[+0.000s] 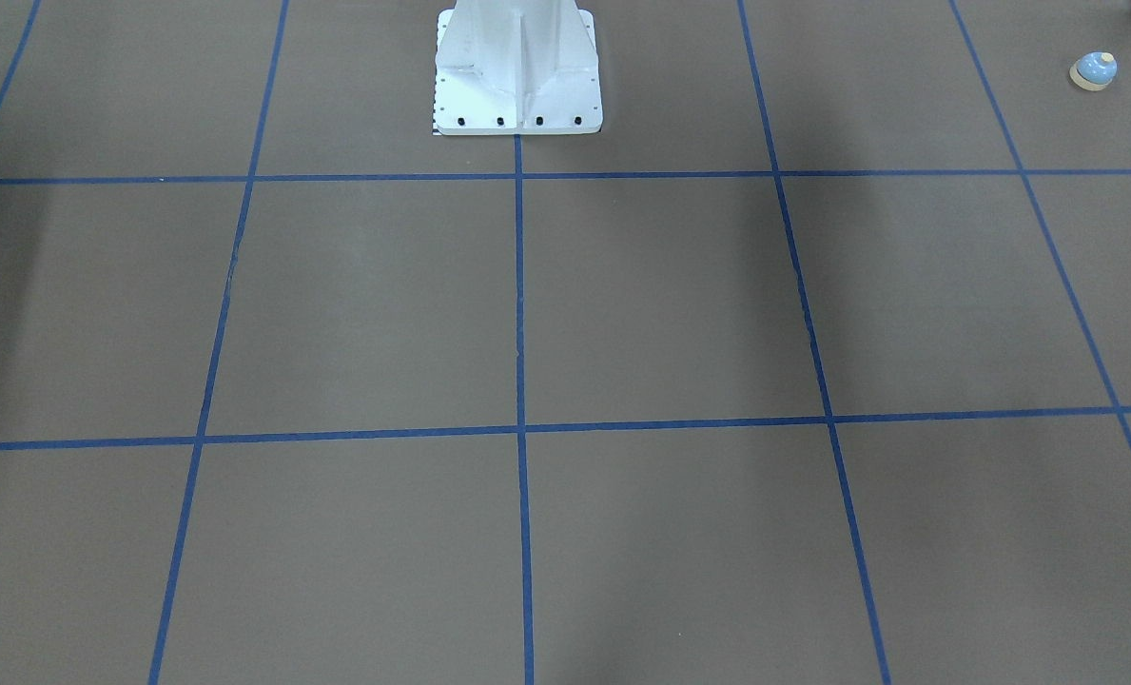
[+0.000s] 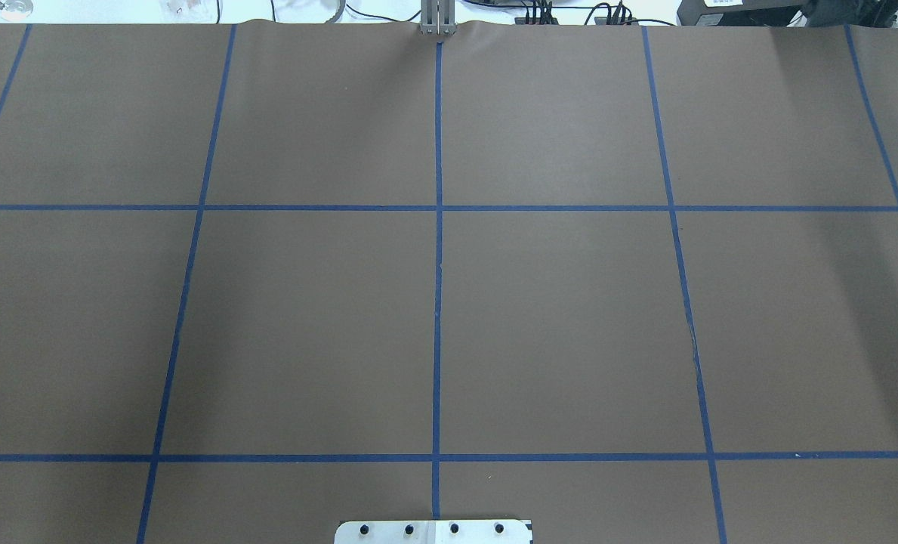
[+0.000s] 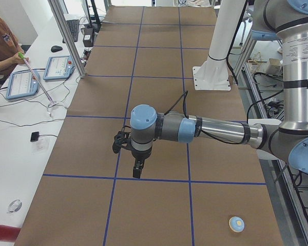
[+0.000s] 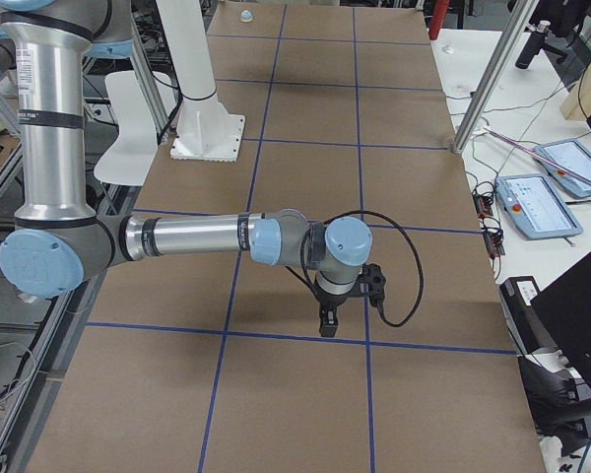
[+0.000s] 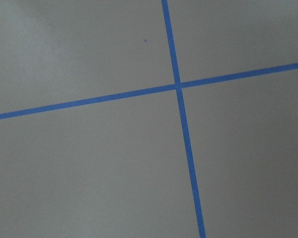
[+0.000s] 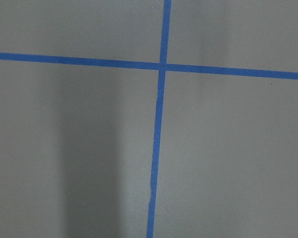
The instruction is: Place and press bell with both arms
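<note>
The bell (image 1: 1094, 70) is a small light-blue dome with a cream button and cream base ring. It stands on the brown table near the robot's left end, and shows in the exterior left view (image 3: 236, 224) and far off in the exterior right view (image 4: 244, 16). My left gripper (image 3: 137, 171) hangs over the table, pointing down, well apart from the bell. My right gripper (image 4: 328, 323) hangs pointing down over a blue tape line. Both show only in the side views, so I cannot tell whether they are open or shut. The wrist views show only table and tape.
The white bolted pedestal (image 1: 517, 86) stands at the robot side of the table. Blue tape lines divide the brown table (image 2: 569, 325) into squares. A seated operator (image 3: 0, 41) and tablets (image 3: 59, 67) are at the white side bench, behind a metal post (image 3: 66, 36).
</note>
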Motion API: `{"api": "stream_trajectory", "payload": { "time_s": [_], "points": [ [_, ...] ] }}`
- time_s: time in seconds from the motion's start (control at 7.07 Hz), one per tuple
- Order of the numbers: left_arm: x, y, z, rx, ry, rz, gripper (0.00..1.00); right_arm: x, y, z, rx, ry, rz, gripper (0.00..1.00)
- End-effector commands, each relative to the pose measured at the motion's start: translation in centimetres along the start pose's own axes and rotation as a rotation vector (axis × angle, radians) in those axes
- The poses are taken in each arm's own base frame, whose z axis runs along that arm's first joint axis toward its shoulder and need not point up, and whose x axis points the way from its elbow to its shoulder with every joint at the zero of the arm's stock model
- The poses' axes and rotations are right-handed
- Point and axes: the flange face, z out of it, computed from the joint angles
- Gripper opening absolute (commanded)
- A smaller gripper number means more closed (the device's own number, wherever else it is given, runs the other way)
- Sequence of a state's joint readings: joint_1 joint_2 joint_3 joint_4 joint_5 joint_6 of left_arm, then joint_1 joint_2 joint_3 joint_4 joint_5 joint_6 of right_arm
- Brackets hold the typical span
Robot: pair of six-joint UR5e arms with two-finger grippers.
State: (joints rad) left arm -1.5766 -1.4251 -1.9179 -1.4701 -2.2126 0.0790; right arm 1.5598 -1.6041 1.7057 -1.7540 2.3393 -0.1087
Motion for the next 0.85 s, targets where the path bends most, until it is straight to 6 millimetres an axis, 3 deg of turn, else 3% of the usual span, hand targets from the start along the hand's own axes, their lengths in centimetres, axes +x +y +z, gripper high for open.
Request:
{"api": "stream_trajectory", "payload": {
  "time_s": [0.0,0.14,0.28,0.42,0.71],
  "points": [
    [6.3,2.0,-7.0,-0.061,-0.121,-0.065,1.0,-0.2,-0.2,-0.1,0.004,0.001,-0.003,1.0],
    [10.3,3.2,-9.2,-0.076,-0.188,-0.114,1.0,-0.4,-0.4,-0.4,0.01,0.003,-0.007,1.0],
    [13.6,3.8,-9.9,-0.071,-0.2,-0.202,1.0,-1.1,-1.1,-1.3,0.027,0.003,-0.023,1.0],
    [15.3,4.4,-10.2,-0.066,-0.231,-0.287,1.0,-2.7,-2.4,-3.0,0.059,0.006,-0.054,1.0],
    [19.0,5.1,-9.6,-0.04,-0.312,-0.502,1.0,-1.8,-2.0,-1.9,0.037,0.0,-0.034,1.0]
  ]
}}
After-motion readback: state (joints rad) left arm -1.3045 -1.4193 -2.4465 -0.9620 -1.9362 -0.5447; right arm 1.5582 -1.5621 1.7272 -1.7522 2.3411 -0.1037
